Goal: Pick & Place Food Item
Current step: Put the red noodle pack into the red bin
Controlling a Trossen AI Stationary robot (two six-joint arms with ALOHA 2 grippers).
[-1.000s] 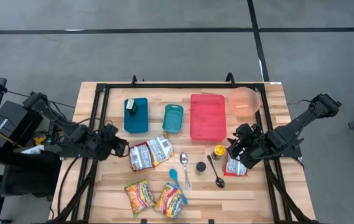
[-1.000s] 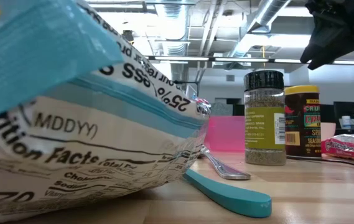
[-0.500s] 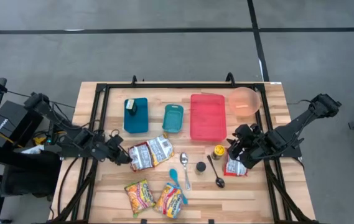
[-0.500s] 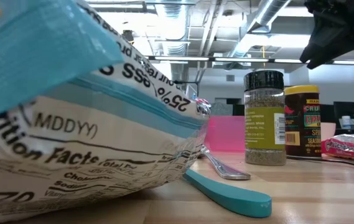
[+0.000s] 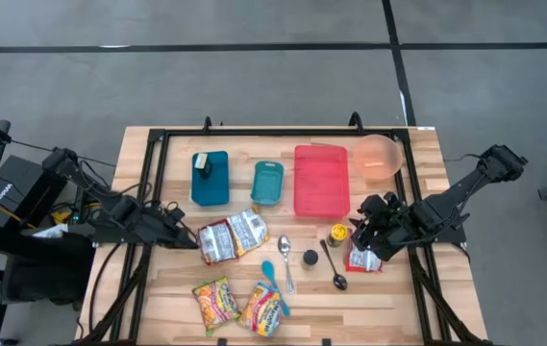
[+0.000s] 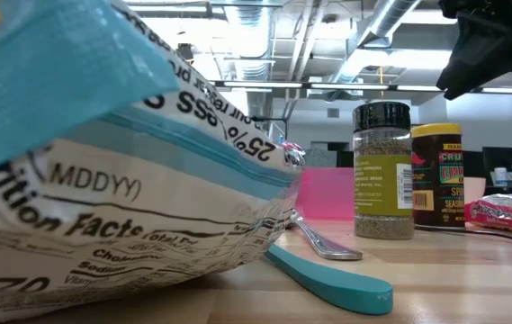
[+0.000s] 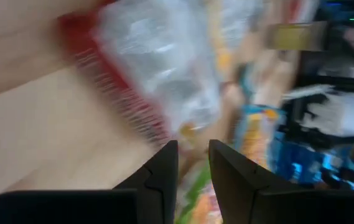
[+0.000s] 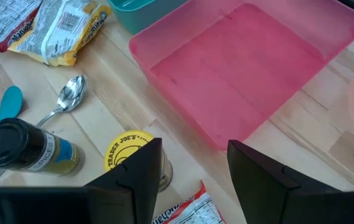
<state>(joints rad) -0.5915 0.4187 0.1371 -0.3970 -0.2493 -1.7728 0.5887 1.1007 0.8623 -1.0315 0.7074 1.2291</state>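
Now my left fingers (image 5: 188, 240) are low at the near-left edge of the silver-and-red snack packets (image 5: 233, 234) on the bench (image 5: 408, 298), narrowly parted with a slim gap and nothing between them. My right fingers (image 5: 361, 234) hang above the yellow-lidded spice jar (image 5: 338, 233), spread moderately and empty, with a red snack packet (image 5: 363, 258) lying just beside them. The pink tray (image 5: 320, 180) sits farther back, next to the teal container (image 5: 267, 182).

Even overhead light, soft shadows; the left wrist view is smeared, ceiling lamps (image 6: 238, 40) glare.
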